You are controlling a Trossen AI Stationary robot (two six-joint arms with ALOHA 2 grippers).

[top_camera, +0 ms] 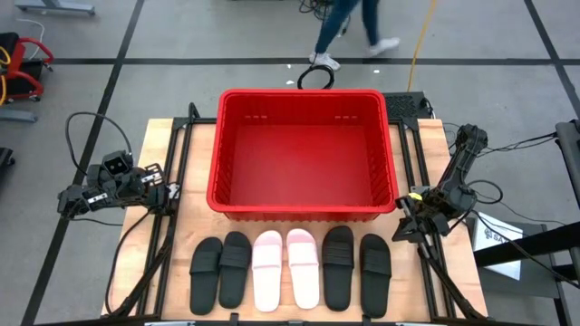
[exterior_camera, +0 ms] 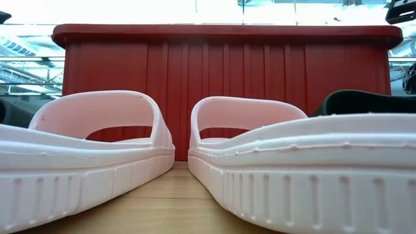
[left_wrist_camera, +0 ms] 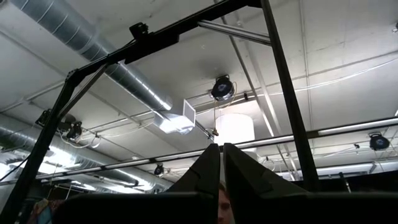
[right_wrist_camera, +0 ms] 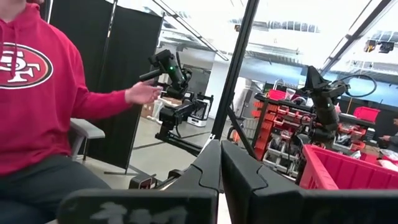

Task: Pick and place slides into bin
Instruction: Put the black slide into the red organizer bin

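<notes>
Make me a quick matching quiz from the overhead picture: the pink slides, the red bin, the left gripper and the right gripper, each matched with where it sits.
Things:
1. pink slides
2. red bin
3. left gripper
4. right gripper

Places:
A. parked beside the bin's left wall
B. middle of the sandal row
C. behind the sandal row
D. by the bin's right front corner

Pairs: 1-B, 2-C, 3-A, 4-D

pink slides (exterior_camera: 273, 169) cropped, black slide (exterior_camera: 364, 103) half-hidden

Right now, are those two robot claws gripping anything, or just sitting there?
Left gripper: closed, holding nothing, parked at the table's left edge.
Right gripper: closed, holding nothing, parked at the table's right edge.
</notes>
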